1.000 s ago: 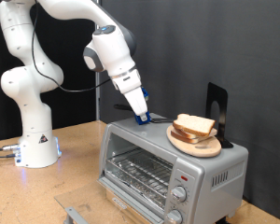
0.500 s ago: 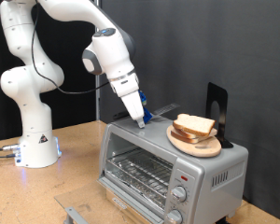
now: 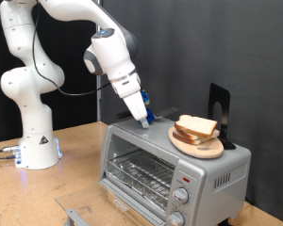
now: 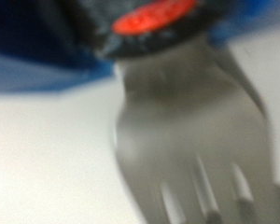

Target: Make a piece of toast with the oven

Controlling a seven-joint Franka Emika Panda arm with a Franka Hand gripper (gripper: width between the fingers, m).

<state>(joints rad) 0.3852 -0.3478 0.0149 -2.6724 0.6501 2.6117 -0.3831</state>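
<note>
The silver-grey oven stands at the exterior view's lower right, its glass door open and the wire rack showing behind it. The slices of toast lie stacked on a round wooden plate on the oven's top. My gripper reaches down to the oven's top, left of the plate. It is open at a metal fork that sticks out toward the toast. The wrist view is blurred and filled by the fork, tines pointing away.
A black upright stand is on the oven's top behind the plate. Two round knobs sit at the oven's front right. The robot base stands at the left on the wooden table. A grey metal piece lies at the bottom edge.
The arm has hardly moved and the fork's free end has lifted a little above the oven's top. Toast and plate have not moved.
</note>
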